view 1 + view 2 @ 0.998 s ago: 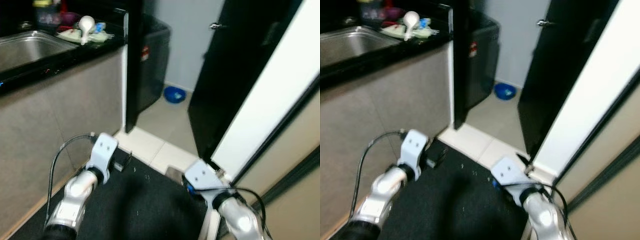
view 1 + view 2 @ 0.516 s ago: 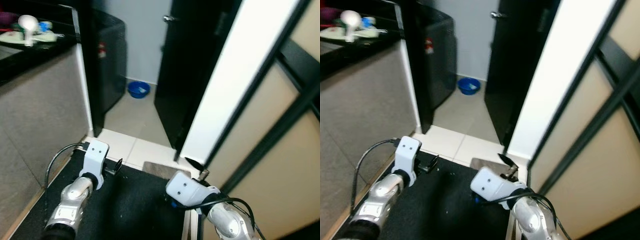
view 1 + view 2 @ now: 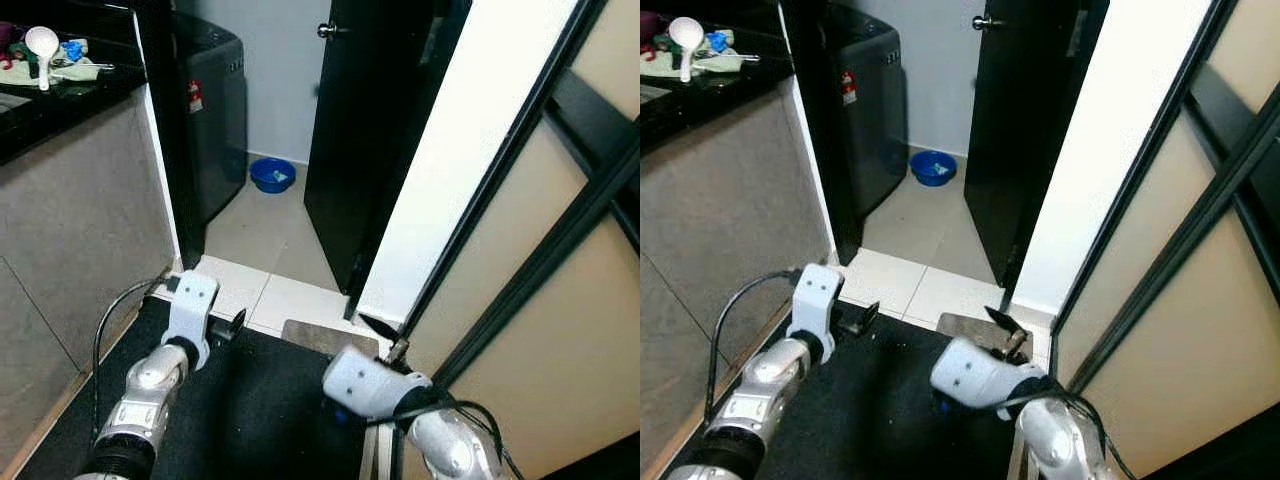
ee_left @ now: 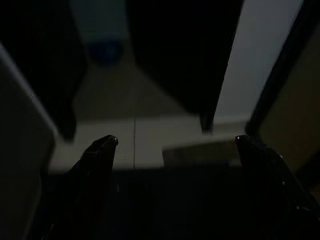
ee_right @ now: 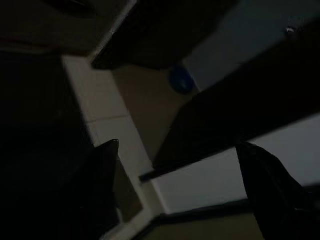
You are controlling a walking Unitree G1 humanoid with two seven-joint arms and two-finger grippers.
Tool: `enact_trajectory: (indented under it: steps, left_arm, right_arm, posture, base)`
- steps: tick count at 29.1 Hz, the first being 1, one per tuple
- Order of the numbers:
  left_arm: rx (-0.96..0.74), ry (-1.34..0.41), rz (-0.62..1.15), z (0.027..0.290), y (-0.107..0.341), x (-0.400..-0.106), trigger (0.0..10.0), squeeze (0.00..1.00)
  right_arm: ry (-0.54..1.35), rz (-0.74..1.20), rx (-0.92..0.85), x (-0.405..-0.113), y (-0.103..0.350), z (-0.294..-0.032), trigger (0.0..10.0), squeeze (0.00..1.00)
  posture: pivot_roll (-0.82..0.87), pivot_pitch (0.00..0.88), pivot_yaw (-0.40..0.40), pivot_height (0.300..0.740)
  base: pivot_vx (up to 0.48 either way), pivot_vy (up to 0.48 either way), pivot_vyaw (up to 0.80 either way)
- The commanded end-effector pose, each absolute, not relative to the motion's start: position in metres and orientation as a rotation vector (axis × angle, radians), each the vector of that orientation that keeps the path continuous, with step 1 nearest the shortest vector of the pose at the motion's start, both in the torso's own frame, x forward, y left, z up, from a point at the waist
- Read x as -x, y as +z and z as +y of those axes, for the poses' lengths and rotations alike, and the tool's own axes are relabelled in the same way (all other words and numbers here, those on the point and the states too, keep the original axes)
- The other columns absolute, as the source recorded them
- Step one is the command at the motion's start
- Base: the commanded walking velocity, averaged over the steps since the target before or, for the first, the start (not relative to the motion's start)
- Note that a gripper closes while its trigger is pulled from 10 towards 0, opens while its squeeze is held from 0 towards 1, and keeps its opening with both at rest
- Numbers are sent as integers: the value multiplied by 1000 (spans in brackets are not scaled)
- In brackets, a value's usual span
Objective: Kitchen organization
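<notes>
We see the left gripper [image 4: 172, 145] and right gripper [image 5: 175, 150] hanging low over a black mat [image 3: 260, 400], both claws spread wide, holding nothing. At the frame's upper left, a white spoon [image 3: 43, 42] and cloths sit on the black counter [image 3: 60, 105]. A blue bowl [image 3: 272, 175] lies on the floor [image 3: 265, 230] beside the dark door [image 3: 370, 130].

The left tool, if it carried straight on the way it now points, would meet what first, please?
Probably the pale floor tiles just past the dark mat: the left tool, fingers apart, points low and forward toward the open black door. Depth is unclear.
</notes>
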State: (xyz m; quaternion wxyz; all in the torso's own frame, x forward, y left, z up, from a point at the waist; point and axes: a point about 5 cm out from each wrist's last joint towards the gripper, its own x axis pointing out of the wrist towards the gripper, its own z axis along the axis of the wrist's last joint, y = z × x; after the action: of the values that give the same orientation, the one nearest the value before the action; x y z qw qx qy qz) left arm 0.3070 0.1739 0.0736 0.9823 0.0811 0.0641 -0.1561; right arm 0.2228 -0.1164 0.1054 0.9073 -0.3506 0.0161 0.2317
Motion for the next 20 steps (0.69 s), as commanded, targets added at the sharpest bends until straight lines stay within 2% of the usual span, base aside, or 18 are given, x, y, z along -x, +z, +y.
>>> enact_trajectory:
  steps: [1, 5, 7, 8, 9, 13, 20]
  left_arm:
    - [-197, -357, 103, 169, 77, -304, 10000, 0]
    - [-254, -463, -12, 152, 101, -298, 10000, 0]
    - [-353, -574, -84, 133, 112, -289, 10000, 0]
    - [-353, -574, -84, 133, 112, -289, 10000, 0]
    - [-402, -638, -118, 119, 116, -282, 10000, 0]
    - [-464, -754, -127, 97, 111, -264, 10000, 0]
    - [-531, -753, -81, 96, 100, -252, 10000, 0]
  right_arm:
    - [414, 46, 681, -228, 108, -128, 10000, 0]
    - [274, 29, 570, -246, 122, -154, 10000, 0]
    - [191, 70, 471, -257, 119, -171, 10000, 0]
    - [191, 70, 471, -257, 119, -171, 10000, 0]
    - [165, 83, 460, -265, 116, -179, 10000, 0]
    - [115, 148, 490, -285, 105, -190, 10000, 0]
    - [122, 183, 536, -296, 100, -190, 10000, 0]
  posture:
    - [-5, 0, -88, 740]
    - [-4, 0, -94, 740]
    - [3, 1, -92, 740]
    - [3, 1, -92, 740]
    - [9, 1, -90, 740]
    - [14, 0, -78, 740]
    - [31, 0, -76, 740]
  base:
    - [0, 0, 0]
    - [0, 0, 0]
    - [0, 0, 0]
    - [0, 0, 0]
    - [0, 0, 0]
    - [0, 0, 0]
    - [0, 0, 0]
